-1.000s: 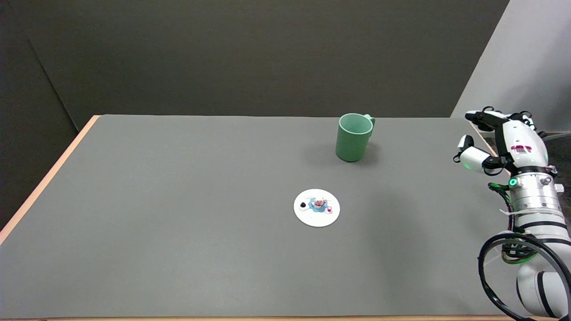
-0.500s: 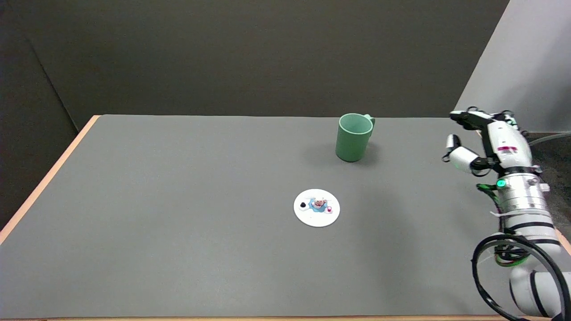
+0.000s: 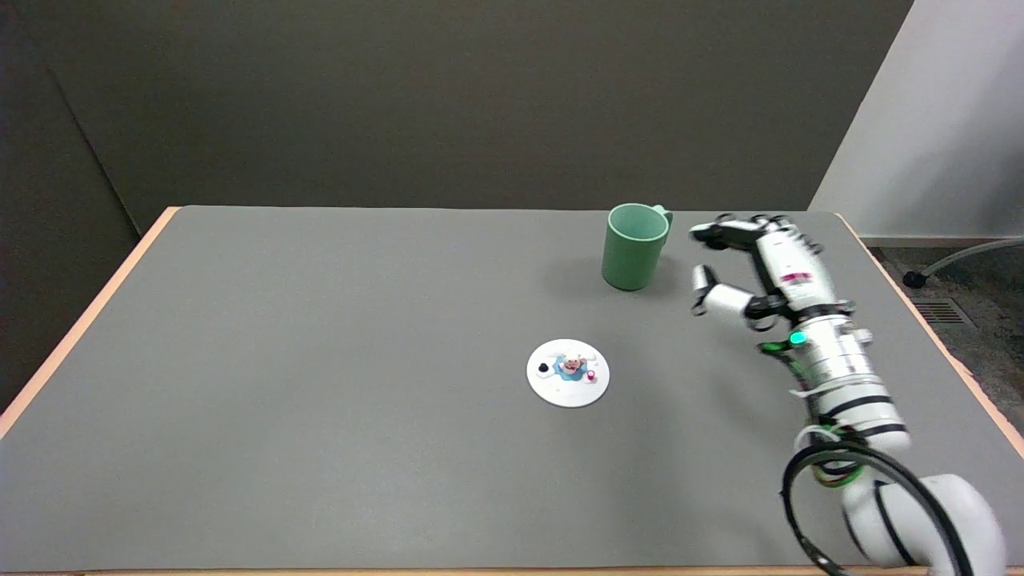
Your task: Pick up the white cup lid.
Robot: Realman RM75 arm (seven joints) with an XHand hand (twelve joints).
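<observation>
The round white cup lid, flat and with a small colourful picture on top, is lying near the middle of the grey tabletop, a bit toward the right edge. The picture is too small to make out. The robot's right hand is hanging in the air with its fingers spread apart, holding nothing. It is sitting just beside the green plastic mug, which is standing upright near the far edge. The lid is lying well apart from the hand. The white arm is getting cut off at the lower right corner.
</observation>
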